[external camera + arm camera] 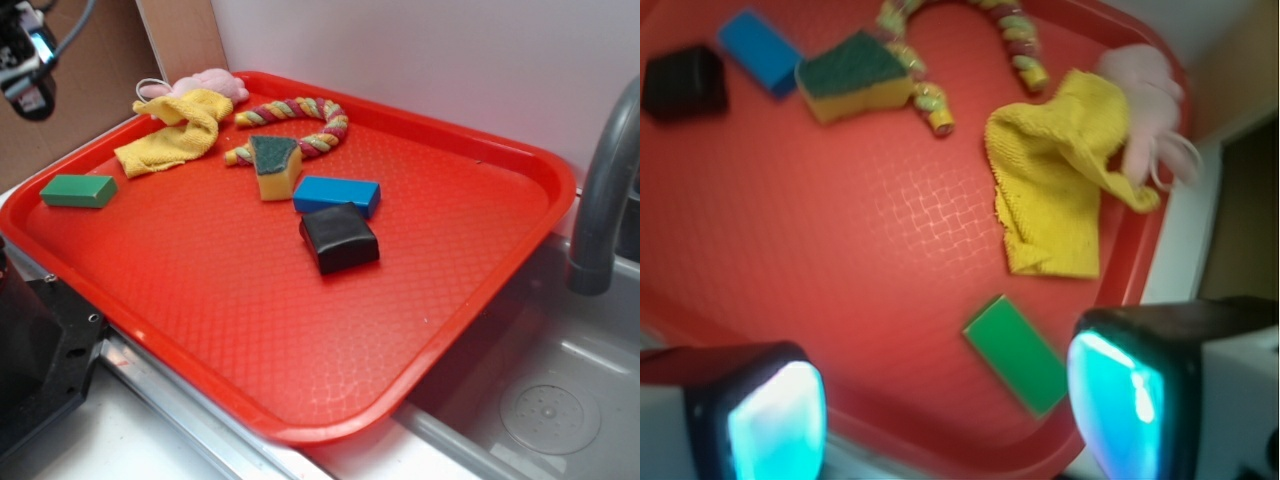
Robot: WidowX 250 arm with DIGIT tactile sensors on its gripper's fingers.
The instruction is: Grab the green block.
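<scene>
The claw (pixel 945 420) hangs above the near-left part of the red tray (pixel 480 330), its two fingers (pixel 775 425) spread wide apart with nothing between them; in the exterior view only a sliver of the arm shows at the top left corner.

Through the wrist view, going left to right: a black block (pixel 682 82) lies far ahead of the left finger, at the left edge of the picture. Just beside it sits the blue block (pixel 760 50), and next to that the yellow sponge (pixel 855 78) with its dark green top. A striped rope ring (pixel 970 45) curls past the sponge, one end touching or nearly touching it. The green block (pixel 1017 354) lies flat on the tray, just ahead of the gap between the fingers and close to the inner edge of the right finger, apart from every other object. Beyond it, ahead of the right finger, a crumpled yellow cloth (pixel 1060 180) lies spread, and a pink soft toy (pixel 1150 100) rests against the cloth's far side at the tray's rim.

In the exterior view a grey faucet (pixel 605 190) stands over a sink (pixel 550 400) at the tray's opposite end.
</scene>
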